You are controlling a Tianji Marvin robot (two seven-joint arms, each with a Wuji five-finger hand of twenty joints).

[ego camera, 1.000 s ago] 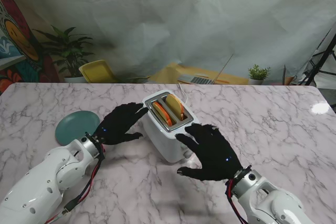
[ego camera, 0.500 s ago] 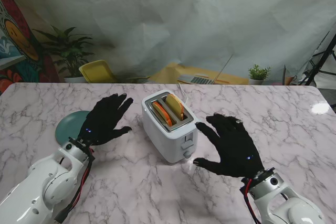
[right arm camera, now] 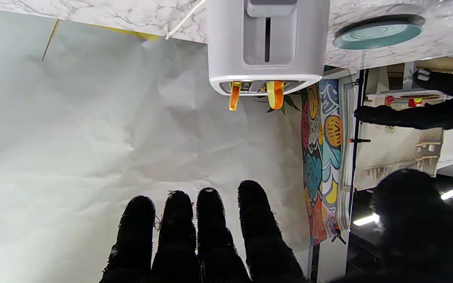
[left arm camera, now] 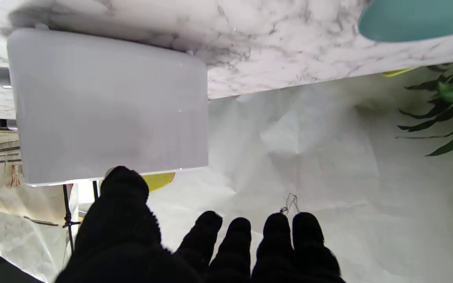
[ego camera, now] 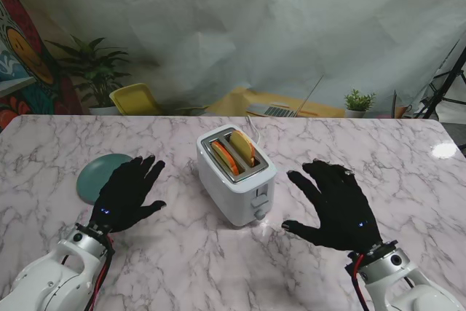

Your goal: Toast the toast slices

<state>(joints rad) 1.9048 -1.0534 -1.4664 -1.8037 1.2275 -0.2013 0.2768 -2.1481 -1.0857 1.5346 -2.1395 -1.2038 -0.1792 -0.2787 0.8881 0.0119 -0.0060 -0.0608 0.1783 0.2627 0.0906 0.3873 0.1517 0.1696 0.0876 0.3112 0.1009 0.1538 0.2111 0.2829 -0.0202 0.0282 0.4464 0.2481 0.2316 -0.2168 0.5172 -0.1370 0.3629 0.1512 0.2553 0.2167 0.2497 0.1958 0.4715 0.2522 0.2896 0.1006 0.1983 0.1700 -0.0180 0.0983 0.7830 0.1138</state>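
Observation:
A white toaster stands mid-table with two orange-yellow toast slices sunk in its slots. Its lever and knob face me. My left hand hovers open to the toaster's left, fingers spread, holding nothing. My right hand hovers open to its right, also holding nothing. Neither hand touches the toaster. The right wrist view shows the toaster's lever slot and both toast slices poking from the slots. In the left wrist view the toaster's plain side takes up the upper left of the frame.
A teal plate lies on the marble table just beyond my left hand. A white cord runs from the toaster's back. Plants, a yellow chair and a laptop sit past the table's far edge.
Both hands have drawn back from the toaster: the left one leftward and nearer to me, the right one rightward. The toaster and slices have not moved.

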